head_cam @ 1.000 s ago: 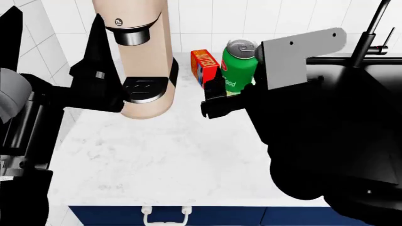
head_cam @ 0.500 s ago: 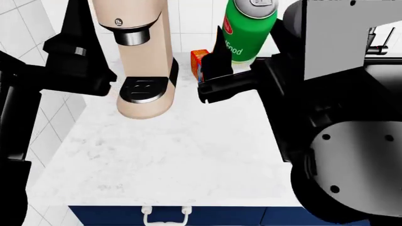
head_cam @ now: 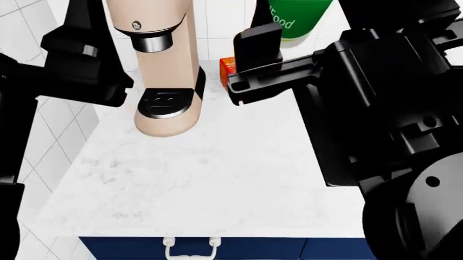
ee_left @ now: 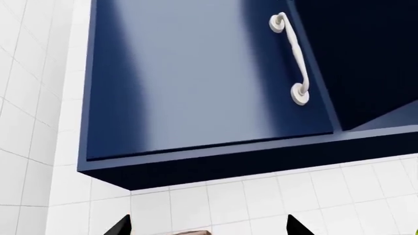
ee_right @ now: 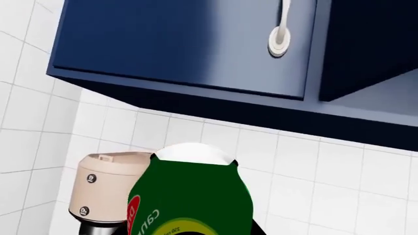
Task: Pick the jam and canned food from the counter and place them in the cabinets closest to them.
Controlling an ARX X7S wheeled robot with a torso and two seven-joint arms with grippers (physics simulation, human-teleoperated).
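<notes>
The canned food (head_cam: pixel 295 20), a green can with white lettering, hangs high above the counter (head_cam: pixel 203 179), its top cut off by the head view's upper edge. My right gripper (head_cam: pixel 278 38) is shut on it. The right wrist view shows the can (ee_right: pixel 189 196) close up, below a blue cabinet door (ee_right: pixel 189 44) and an open compartment (ee_right: pixel 372 49). My left gripper (head_cam: pixel 90 32) is raised at the left. Its wrist view shows the gripper (ee_left: pixel 207 227) open, nothing between its fingertips (ee_left: pixel 121 227), under a blue cabinet door (ee_left: pixel 196 83). The jam is out of view.
A beige coffee machine (head_cam: pixel 162 65) stands at the back left of the counter. A red box (head_cam: pixel 227 67) sits behind my right gripper. The cabinet door has a white handle (ee_left: pixel 294 58), with an open compartment (ee_left: pixel 365 58) beside it. A drawer handle (head_cam: pixel 190 249) shows below the counter edge.
My right gripper has lifted the can from beside the red box to the top of the head view. My left arm has risen as well.
</notes>
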